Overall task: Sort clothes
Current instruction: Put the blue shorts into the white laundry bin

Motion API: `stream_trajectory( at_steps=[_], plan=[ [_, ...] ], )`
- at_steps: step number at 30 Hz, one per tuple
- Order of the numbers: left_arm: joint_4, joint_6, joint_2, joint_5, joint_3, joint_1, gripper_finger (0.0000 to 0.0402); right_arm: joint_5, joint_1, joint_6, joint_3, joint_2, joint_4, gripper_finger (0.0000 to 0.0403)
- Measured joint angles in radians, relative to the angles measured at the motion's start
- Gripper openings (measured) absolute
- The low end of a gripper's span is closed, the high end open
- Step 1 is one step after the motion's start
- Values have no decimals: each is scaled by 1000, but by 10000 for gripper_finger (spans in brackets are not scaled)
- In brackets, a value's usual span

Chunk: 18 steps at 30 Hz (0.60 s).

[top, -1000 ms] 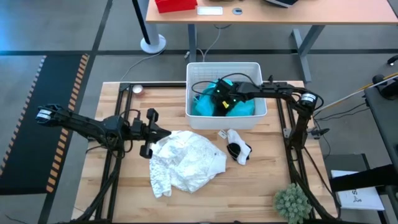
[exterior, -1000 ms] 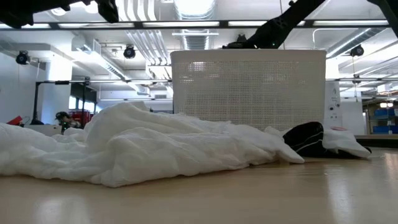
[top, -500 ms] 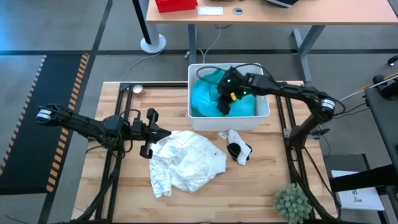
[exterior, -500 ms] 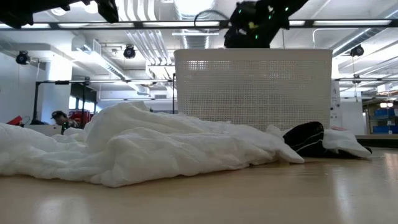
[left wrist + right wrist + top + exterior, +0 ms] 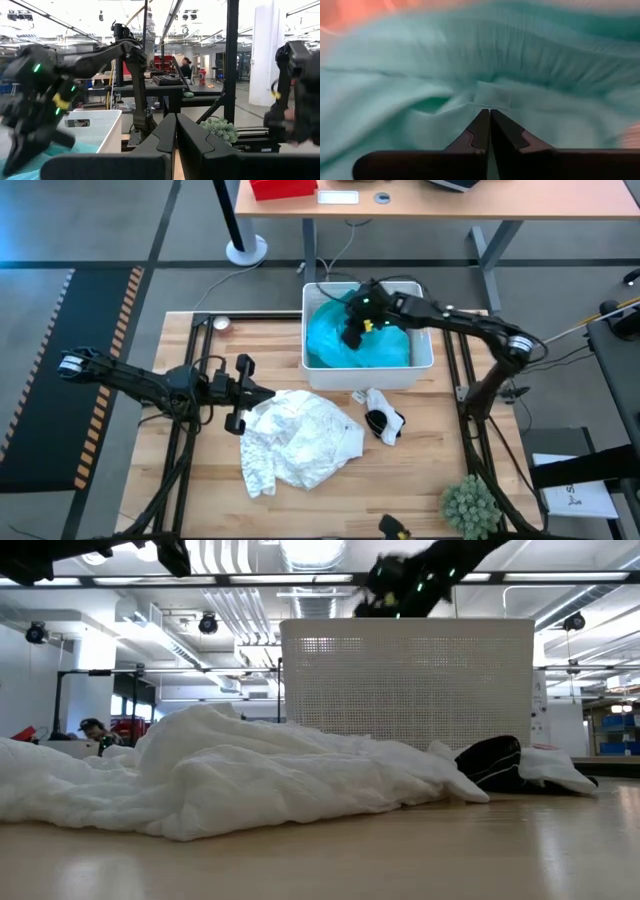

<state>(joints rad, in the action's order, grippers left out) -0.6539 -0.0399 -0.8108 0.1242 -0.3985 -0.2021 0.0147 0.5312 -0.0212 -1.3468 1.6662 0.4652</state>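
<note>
A turquoise garment (image 5: 360, 345) lies heaped in the white bin (image 5: 420, 370) at the table's far side. My right gripper (image 5: 352, 335) is shut just above it, over the bin's far left part, and lower than the rim in the low view (image 5: 400, 585). In the right wrist view (image 5: 489, 114) its shut fingertips point down at the turquoise folds (image 5: 445, 75). A white lacy garment (image 5: 300, 440) lies spread on the table's middle. A small black-and-white garment (image 5: 382, 418) lies to its right. My left gripper (image 5: 240, 392) is shut and hovers by the white garment's left edge.
A small green plant (image 5: 470, 505) stands at the near right corner. The dark arm frames run along the table's left and right sides. A desk (image 5: 430, 200) stands beyond the far edge. Bare wood shows near the front edge.
My right gripper has risen from deep in the bin and gone toward the bin's far left corner, staying shut. The turquoise garment has spread out wider in the bin. The bin has slid a little toward the table's right.
</note>
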Motion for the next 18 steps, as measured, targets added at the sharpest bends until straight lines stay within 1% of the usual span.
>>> stream_trajectory(
  at_steps=[6,9,13,18],
  plan=[
    [7,-1,0,0,0,0,0,2,6,-31,10,156,87,0],
    [8,-2,0,0,0,0,0,4,7,-32,31,196,92,0],
    [9,-3,1,0,0,0,0,-4,6,-21,34,184,91,0],
    [10,-3,2,0,0,0,0,-13,6,10,3,67,137,0]
  ],
)
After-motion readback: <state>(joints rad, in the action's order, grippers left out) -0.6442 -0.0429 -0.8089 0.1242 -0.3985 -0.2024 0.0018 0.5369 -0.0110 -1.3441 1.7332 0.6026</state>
